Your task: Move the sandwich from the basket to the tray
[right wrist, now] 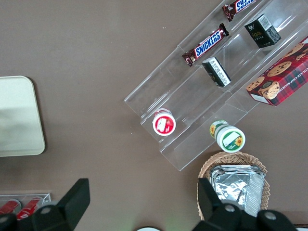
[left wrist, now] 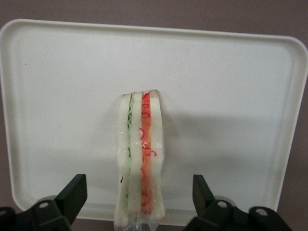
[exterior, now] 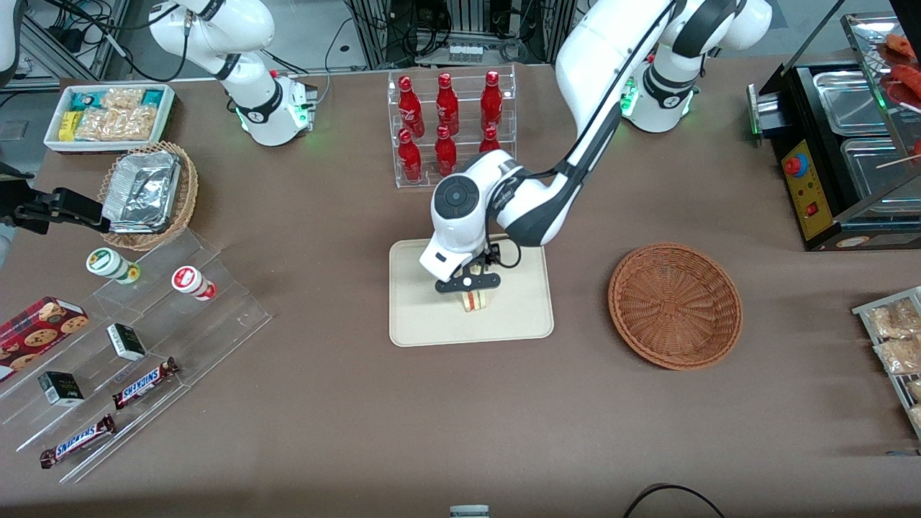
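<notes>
The sandwich, a clear-wrapped wedge of white bread with red and green filling, stands on edge on the cream tray, well back from the rim nearest the front camera. My gripper hangs just above it, open. Its black fingers stand wide on either side of the wedge without touching it. The reddish-brown wicker basket sits beside the tray toward the working arm's end of the table, with nothing in it.
A clear rack of red bottles stands farther from the front camera than the tray. Toward the parked arm's end lie a stepped acrylic shelf with snacks, a tan foil-filled basket and a white snack bin. A food warmer sits at the working arm's end.
</notes>
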`<action>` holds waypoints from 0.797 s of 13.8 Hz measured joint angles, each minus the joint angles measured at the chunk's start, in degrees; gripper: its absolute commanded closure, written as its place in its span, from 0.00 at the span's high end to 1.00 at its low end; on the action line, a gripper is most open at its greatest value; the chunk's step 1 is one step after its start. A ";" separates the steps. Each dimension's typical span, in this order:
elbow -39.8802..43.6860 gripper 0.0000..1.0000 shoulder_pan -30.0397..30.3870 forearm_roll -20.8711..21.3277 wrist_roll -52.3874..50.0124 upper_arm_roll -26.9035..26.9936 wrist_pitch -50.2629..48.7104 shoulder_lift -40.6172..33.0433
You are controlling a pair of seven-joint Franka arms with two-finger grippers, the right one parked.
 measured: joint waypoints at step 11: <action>-5.39 1.00 12.57 0.08 3.74 0.80 -20.88 -22.72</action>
